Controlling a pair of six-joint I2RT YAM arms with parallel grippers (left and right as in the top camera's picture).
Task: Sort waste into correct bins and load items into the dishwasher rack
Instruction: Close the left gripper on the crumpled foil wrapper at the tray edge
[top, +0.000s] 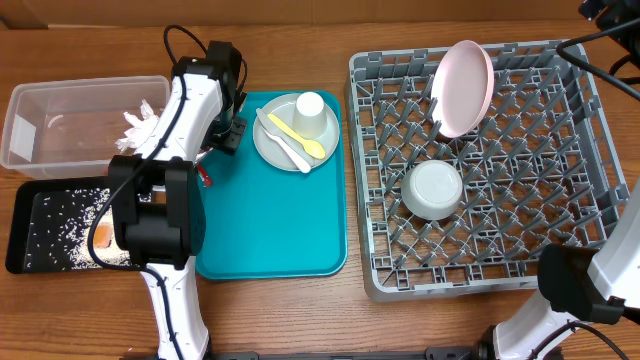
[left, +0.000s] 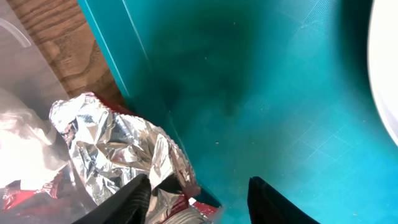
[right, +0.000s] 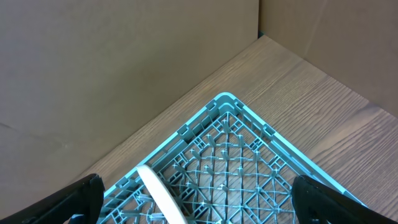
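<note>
Hovering at teal tray (top: 270, 235) left rim: your left gripper (left: 199, 204), fingers partway apart. Foil wrapper (left: 118, 149) lies across rim, against one finger, red packet (left: 37, 188) beside it; cannot tell whether you grip it. Your right gripper (right: 196, 190) spread wide, holding nothing, above dishwasher rack (top: 365, 180) corner. Pink plate (top: 463, 88) stands on edge in rack, white bowl (top: 432, 190) near it. Grey plate (top: 272, 142) on teal tray carries white cup (top: 310, 115), yellow spoon (top: 300, 138), white utensil (top: 288, 150). Tissue (top: 140, 122) in clear tub (top: 55, 110). Rice grains (top: 60, 225), orange cube (top: 101, 235) in black tray (top: 15, 240).
</note>
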